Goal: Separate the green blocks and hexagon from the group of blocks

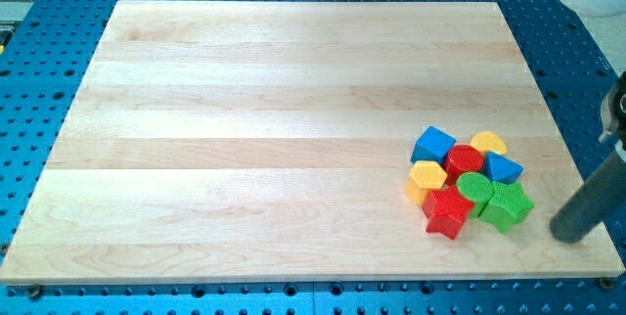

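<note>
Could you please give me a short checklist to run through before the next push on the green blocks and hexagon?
1. My tip in view: ok, at the view's lower right, right of the cluster.
2. Tip clear of all blocks: ok, a gap separates it from the green star.
3. Green blocks located: ok, the green star and green cylinder sit together at the cluster's lower right.
4. Hexagon located: ok, the yellow hexagon is on the cluster's left side.
5. Greens already separated: not ok, they touch the red star and the blue block.
6. Free path to the hexagon from the tip's side: not ok, other blocks lie between.
</note>
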Controlling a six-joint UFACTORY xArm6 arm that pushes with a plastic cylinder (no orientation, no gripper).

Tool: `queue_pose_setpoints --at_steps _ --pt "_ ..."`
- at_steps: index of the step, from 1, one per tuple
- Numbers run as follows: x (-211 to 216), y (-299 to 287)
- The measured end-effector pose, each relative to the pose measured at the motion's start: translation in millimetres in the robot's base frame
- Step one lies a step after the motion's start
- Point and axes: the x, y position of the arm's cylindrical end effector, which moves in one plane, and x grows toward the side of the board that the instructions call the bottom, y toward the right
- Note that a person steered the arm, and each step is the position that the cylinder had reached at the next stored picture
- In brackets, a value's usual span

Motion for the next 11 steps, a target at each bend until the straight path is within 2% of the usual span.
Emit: queue_pose_setpoints --at_steps 2,3,4,5,6,7,8,10,11 --pt "-26 -88" --pt "-26 -68" --pt "-34 -112" --pt "-94 -210" --pt "-108 -190" --pt "-77 -166" --pt "-57 -206" --pt "-76 -257" --pt "-89 -301"
